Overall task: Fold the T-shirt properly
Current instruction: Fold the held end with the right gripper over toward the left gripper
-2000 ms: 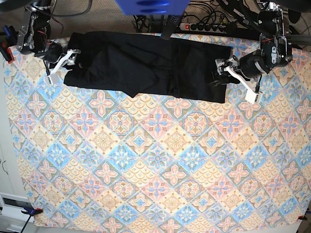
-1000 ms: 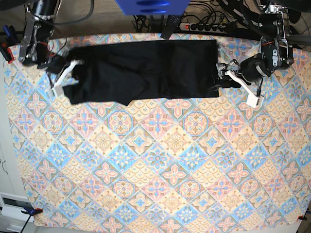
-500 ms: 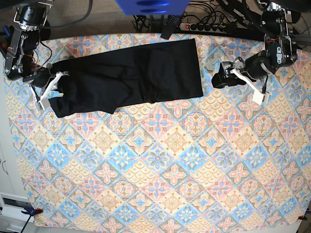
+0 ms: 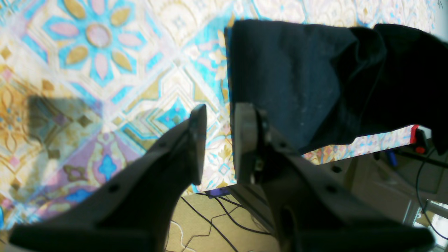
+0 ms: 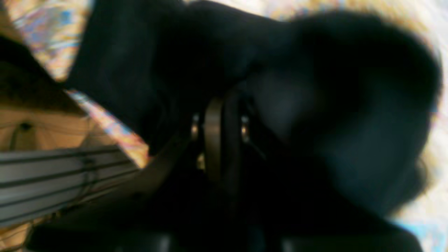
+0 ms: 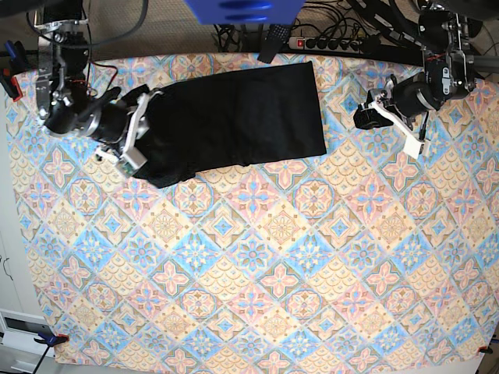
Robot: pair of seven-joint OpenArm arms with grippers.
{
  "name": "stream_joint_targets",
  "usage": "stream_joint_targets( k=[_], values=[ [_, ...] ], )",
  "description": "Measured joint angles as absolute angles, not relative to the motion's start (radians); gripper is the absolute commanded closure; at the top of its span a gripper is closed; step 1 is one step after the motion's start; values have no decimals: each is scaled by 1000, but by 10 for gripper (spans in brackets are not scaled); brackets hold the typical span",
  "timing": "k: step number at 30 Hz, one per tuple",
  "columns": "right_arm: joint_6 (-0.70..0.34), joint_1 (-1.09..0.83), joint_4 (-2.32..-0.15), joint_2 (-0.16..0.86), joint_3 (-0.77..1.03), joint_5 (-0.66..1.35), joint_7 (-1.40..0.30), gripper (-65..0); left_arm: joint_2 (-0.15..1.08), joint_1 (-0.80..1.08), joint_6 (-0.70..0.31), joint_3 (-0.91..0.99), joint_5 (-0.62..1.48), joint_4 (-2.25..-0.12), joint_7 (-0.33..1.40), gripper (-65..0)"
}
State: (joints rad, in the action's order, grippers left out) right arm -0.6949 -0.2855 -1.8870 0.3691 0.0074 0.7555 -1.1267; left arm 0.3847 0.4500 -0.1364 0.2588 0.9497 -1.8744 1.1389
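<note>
The T-shirt [image 6: 234, 117] lay along the far edge of the patterned tablecloth [image 6: 257, 273]. My right gripper [image 6: 134, 132] pinched its bunched end; the left gripper [image 6: 366, 117] hung empty, jaws narrow, well clear. I judged I should carry that end across low, keeping edges aligned.

The overhead view is evenly bright and fairly sharp. The left wrist view glares white along its top edge, and a soft grey shadow [image 4: 59, 115] lies on the patterned cloth [image 4: 105, 63]. The right wrist view is dim and heavily blurred throughout.
</note>
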Motion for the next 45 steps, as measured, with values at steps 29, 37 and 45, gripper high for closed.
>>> stream_joint_targets(
  k=[29, 37, 45],
  values=[
    [-692, -36, -1892, 277, -493, 710, -1163, -49, 276, 440, -137, 154, 733, -1744, 1086, -144],
    [-695, 101, -1869, 274, -662, 606, -1186, -180, 250, 435, -136, 84, 665, -1724, 1048, -143],
    [-695, 106, -1852, 274, -669, 602, -1191, -246, 252, 435, -136, 90, 663, -1724, 1047, -143]
  ],
)
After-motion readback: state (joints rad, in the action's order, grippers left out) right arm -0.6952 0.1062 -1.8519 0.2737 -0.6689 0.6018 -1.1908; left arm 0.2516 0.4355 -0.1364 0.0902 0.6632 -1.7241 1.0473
